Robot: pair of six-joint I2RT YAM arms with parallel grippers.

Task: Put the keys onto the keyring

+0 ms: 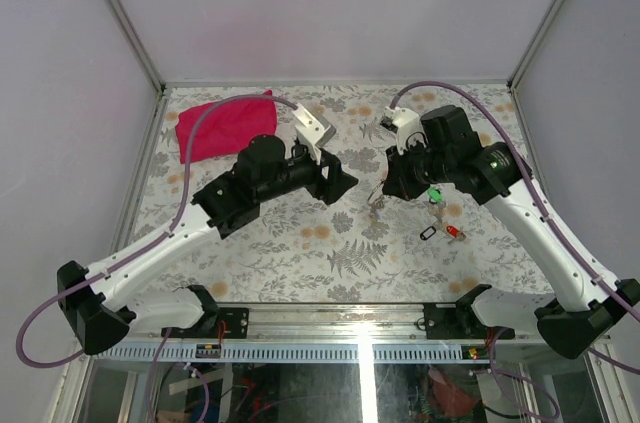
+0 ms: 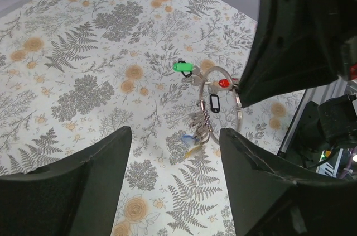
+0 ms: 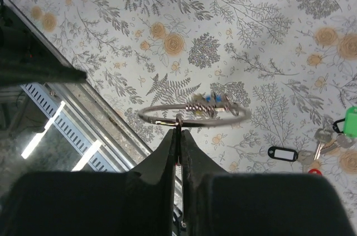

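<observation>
silver keyring (image 3: 159, 120); green tag (image 2: 182, 67), red tag (image 2: 223, 83), black tag (image 2: 214, 102); grey-orange floral table (image 1: 330, 253); magenta cloth (image 1: 215, 128).

Thin silver keyring (image 3: 162, 121) held upright by right tool (image 3: 178, 133), blue and yellow keys (image 3: 205, 104) on it, other keys (image 3: 348, 124) loose nearby

Was lit brightly and evenly from overhead, with only soft, faint shadows on the floral table cover (image 1: 330, 243). Caught white streaks of glare on the glass panel (image 1: 365, 373) at the near edge, also visible in the right wrist view. Rendered the left gripper (image 2: 174, 135) dark and blurred up close. Kept the keyring (image 3: 192, 114) sharp, with small glints.
</observation>
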